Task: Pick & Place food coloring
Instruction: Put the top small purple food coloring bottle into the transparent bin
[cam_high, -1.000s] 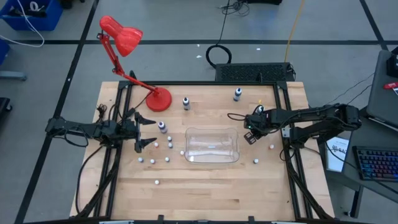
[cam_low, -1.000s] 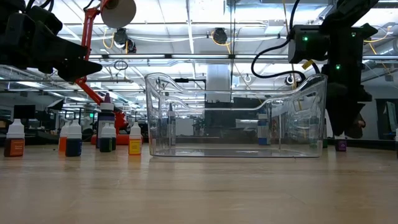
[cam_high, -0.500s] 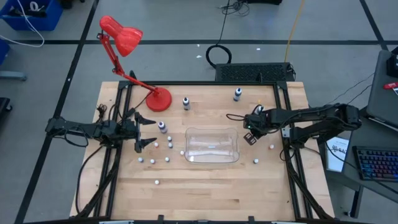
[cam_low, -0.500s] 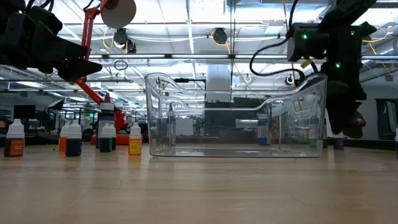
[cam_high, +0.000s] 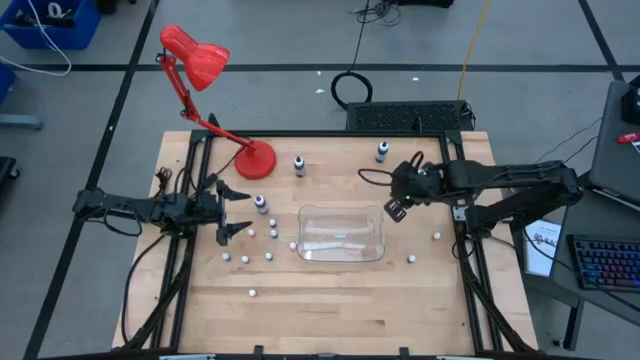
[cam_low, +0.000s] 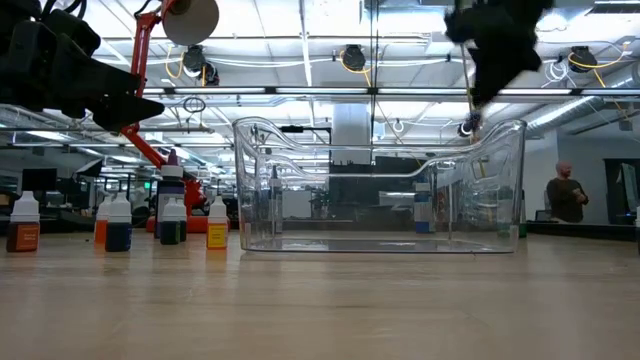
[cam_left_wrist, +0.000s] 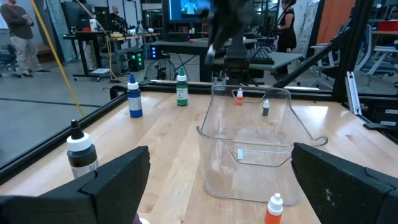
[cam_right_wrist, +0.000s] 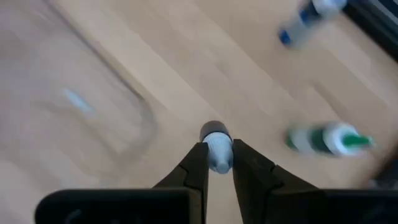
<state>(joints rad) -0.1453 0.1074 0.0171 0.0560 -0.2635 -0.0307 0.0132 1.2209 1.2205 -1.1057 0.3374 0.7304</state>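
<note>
My right gripper (cam_high: 394, 211) hangs above the table beside the right end of the clear container (cam_high: 342, 233), shut on one tiny food coloring bottle (cam_right_wrist: 216, 148). In the low view it is high up (cam_low: 478, 95), over the container's right rim. Several more tiny bottles stand upright on the wood left of the container (cam_high: 250, 232); two stand to its right (cam_high: 411, 259) (cam_high: 436, 236). My left gripper (cam_high: 228, 210) waits open at the table's left side, its fingers wide apart in its wrist view (cam_left_wrist: 217, 180). My right gripper pinches the tiny bottle by its pale upper part (cam_right_wrist: 217, 155) between its two fingertips. The fingers slant down from above. The bottle is lifted clear of the table, its dark end (cam_right_wrist: 212, 129) pointing away from the fingers.
A red lamp (cam_high: 255, 158) stands at the far left. Four larger bottles stand on the table (cam_high: 299, 165) (cam_high: 382, 151) (cam_high: 261, 203). In the low view a row of small coloured bottles (cam_low: 118, 225) stands left of the container (cam_low: 380, 190). A person (cam_low: 565, 195) is in the room behind.
My right gripper has risen steeply from the table, tipping as it went, and drifted toward the container's right end. The tiny bottle it holds has come up off the wood and now hangs clear.
</note>
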